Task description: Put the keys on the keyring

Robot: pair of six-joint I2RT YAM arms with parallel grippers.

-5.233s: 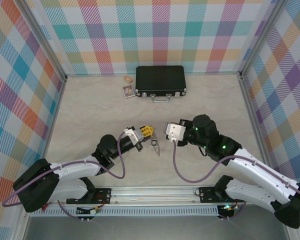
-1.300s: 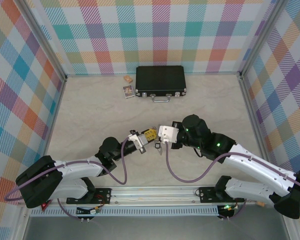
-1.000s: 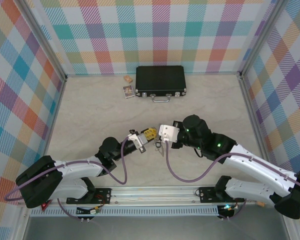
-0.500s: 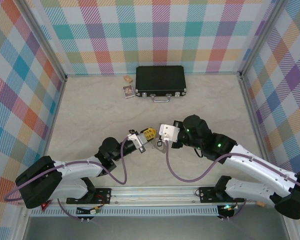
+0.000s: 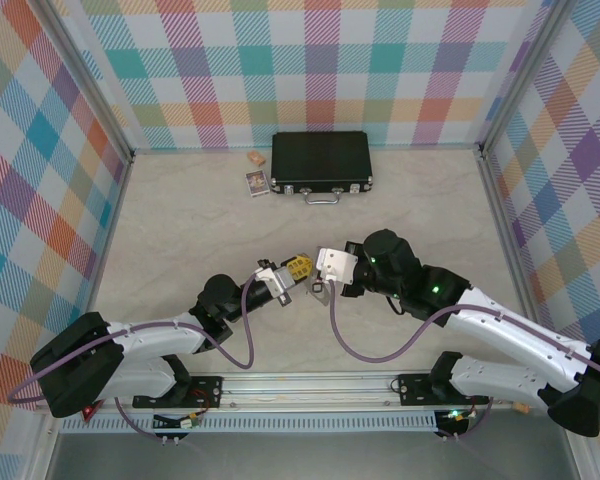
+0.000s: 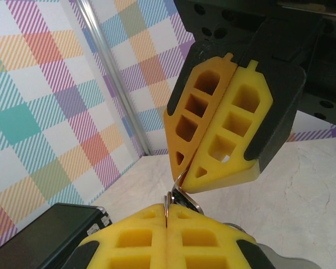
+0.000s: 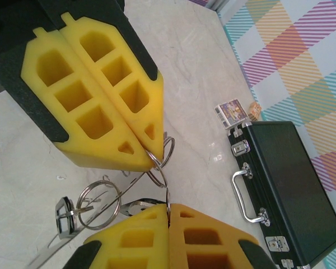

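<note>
My two grippers meet tip to tip over the middle of the table. The left gripper (image 5: 302, 270) is shut on a small wire loop (image 7: 163, 152) of the keyring. The right gripper (image 5: 318, 287) is shut on the thin edge of another small metal ring (image 7: 169, 197) linked to that loop. A key's blade (image 7: 135, 205) sticks out beside the right fingers. Below hangs a further ring (image 7: 98, 204) with a square black-framed tag (image 7: 64, 216). In the left wrist view the left gripper (image 6: 169, 210) pinches its loop edge-on just under the right gripper (image 6: 183, 175).
A black case (image 5: 320, 160) with a metal handle (image 7: 242, 196) lies shut at the back of the table. A small card pack and a small tan object lie left of it. Checked walls close in the left, right and back sides.
About five seconds ago the right gripper stood apart; it has moved left to meet the left gripper. Over the last second both have stayed almost still and shut.
</note>
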